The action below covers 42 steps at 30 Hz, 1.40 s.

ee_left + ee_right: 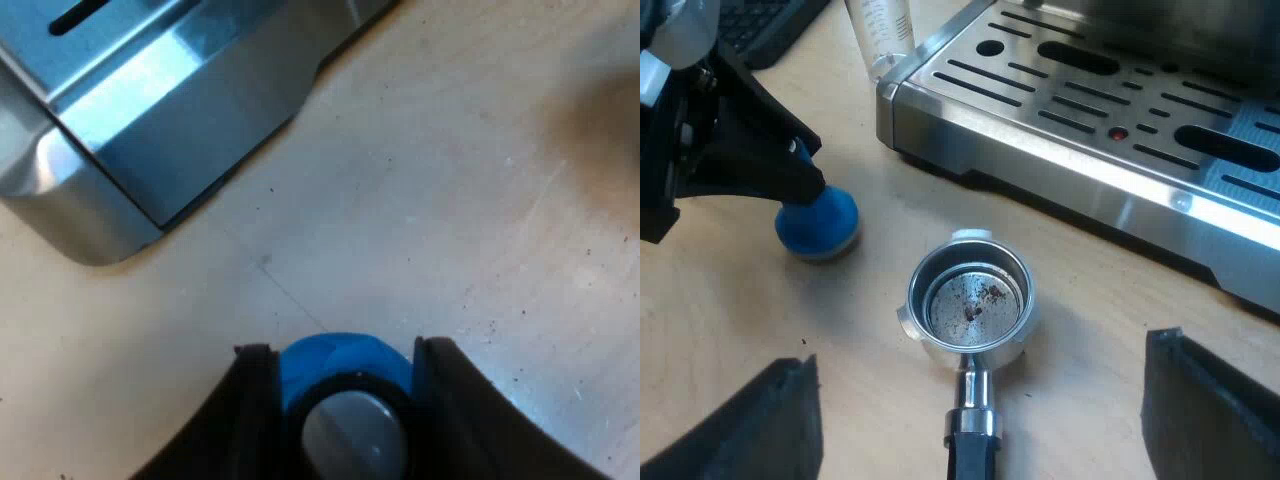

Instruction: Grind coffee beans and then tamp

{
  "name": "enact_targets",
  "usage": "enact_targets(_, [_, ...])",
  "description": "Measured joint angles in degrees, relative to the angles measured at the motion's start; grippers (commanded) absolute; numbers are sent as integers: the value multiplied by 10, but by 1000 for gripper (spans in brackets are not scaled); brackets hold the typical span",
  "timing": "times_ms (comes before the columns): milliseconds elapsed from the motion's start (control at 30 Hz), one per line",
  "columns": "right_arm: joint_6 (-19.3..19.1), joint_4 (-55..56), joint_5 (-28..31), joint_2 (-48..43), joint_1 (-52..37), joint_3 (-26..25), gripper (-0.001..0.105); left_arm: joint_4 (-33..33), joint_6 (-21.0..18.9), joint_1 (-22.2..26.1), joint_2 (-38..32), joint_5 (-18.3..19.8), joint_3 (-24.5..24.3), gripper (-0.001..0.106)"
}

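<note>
Blue tamper (338, 362) is sitting on the tabletop (760, 320) near the espresso machine (1090, 130), and my left tool (343, 348) is squeezing it tight between its two black fingers. The metal holder (968, 300) is lying flat on the tabletop near the tamper, not touching it, with a few dark crumbs (982, 293) in its cup. My right tool (982, 350) is hanging over the holder with its fingers spread wide, gripping nothing.

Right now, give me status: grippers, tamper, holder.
Left gripper shut on blue tamper on table. Right gripper open over loose holder, nearly empty. Machine's drip tray close by.
</note>
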Motion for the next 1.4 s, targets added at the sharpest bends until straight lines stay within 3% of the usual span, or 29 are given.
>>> enact_targets(800, [0,0,0,0,0,0,68,-10,0,0,0,-9,0,1])
enact_targets(900, [0,0,0,0,0,0,68,-5,0,0,0,-9,0,13])
enact_targets(967, [0,0,0,0,0,0,68,-2,0,0,0,-9,0,33])
enact_targets(1000, [0,0,0,0,0,0,68,-1,0,0,0,-9,0,36])
enact_targets(1100, [0,0,0,0,0,0,68,2,0,0,0,-9,0,60])
enact_targets(1400, [0,0,0,0,0,0,68,2,0,0,0,-9,0,73])
